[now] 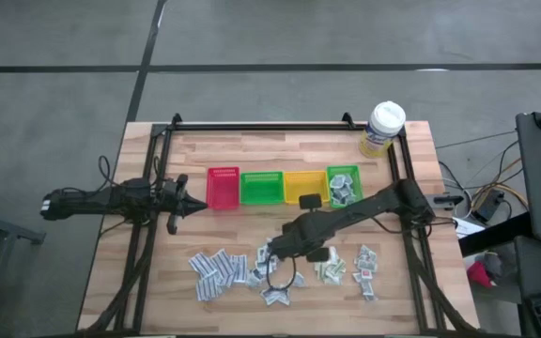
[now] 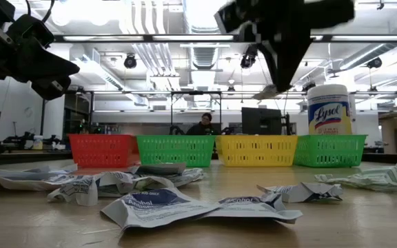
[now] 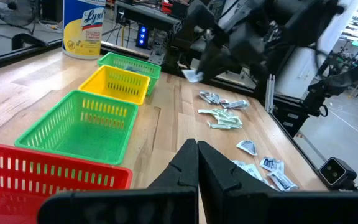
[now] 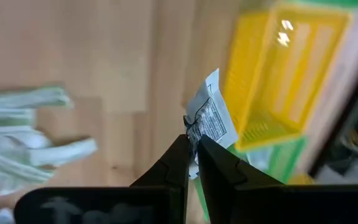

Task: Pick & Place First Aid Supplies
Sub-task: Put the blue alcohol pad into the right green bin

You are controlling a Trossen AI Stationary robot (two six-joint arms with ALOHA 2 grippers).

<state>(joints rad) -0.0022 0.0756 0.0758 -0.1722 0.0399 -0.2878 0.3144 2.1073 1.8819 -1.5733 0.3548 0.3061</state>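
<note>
The right arm's fingers [image 4: 191, 146] are pinched nearly together on the edge of a small white sachet [image 4: 211, 119] with dark print, which sticks out beyond their tips and hangs in the air above the surface [image 1: 411, 150]. From above, these fingers [image 1: 272, 246] sit over the middle of the wooden top, in front of the row of bins and above the scattered first aid supplies [image 1: 222, 268]. In the low view the sachet [image 2: 267, 90] dangles under the dark arm, well clear of the wood.

Around that spot the other sachets lie loose: a cluster of white-blue ones toward the left, pale green ones [image 1: 330, 270] and white-red ones [image 1: 366, 274] toward the right, all flat or crumpled on the wood.

Behind them stand four small bins side by side: red bin [image 1: 223, 187], green bin [image 1: 261, 187], yellow bin [image 1: 302, 186], and a second green bin [image 1: 343, 184] that already holds a few sachets. A yellow wipes tub [image 1: 381, 130] with a white lid stands upright near the far right corner.

The left arm's fingers [image 1: 193, 203] are closed on nothing, hovering just left of the red bin.
</note>
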